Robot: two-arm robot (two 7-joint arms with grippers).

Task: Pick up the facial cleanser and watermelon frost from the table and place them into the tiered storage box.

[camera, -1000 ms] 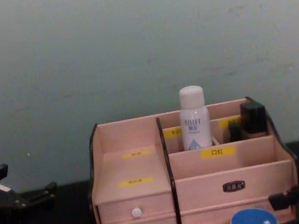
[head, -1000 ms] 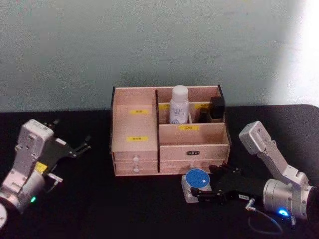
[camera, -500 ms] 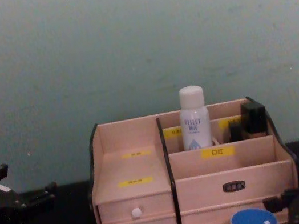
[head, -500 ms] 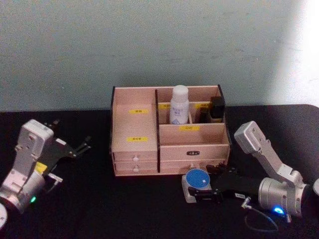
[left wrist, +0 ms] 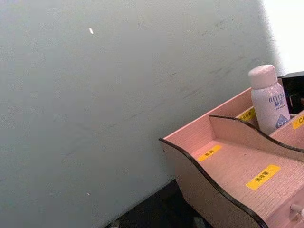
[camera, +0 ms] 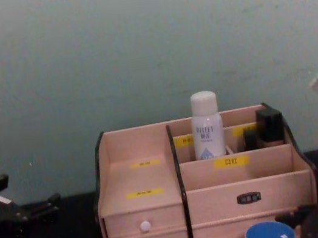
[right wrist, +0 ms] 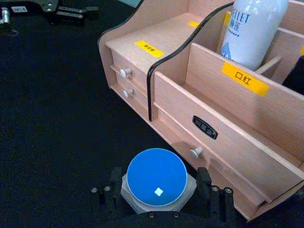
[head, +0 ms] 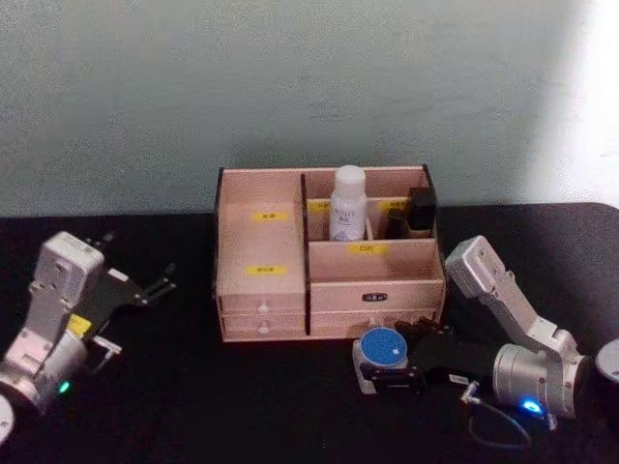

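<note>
Right tool (right wrist: 159,178) has slid in closer, spread wide either side of the blue-lidded watermelon frost (head: 382,348), on the worktop (head: 193,387) just before the tiered storage box (head: 261,290). Grab's next, I'd guess. Left tool (head: 140,256) idles open, left of it.

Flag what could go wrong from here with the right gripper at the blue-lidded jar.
1. The right gripper is open and low on the table, with a finger on each side of the jar. One finger sits close to a drawer knob on the box, so closing or lifting could snag it.
2. A bottle and a dark item stand in the back slots, and the jar might knock them if it is lowered there.
The left gripper is parked at the left.
</note>
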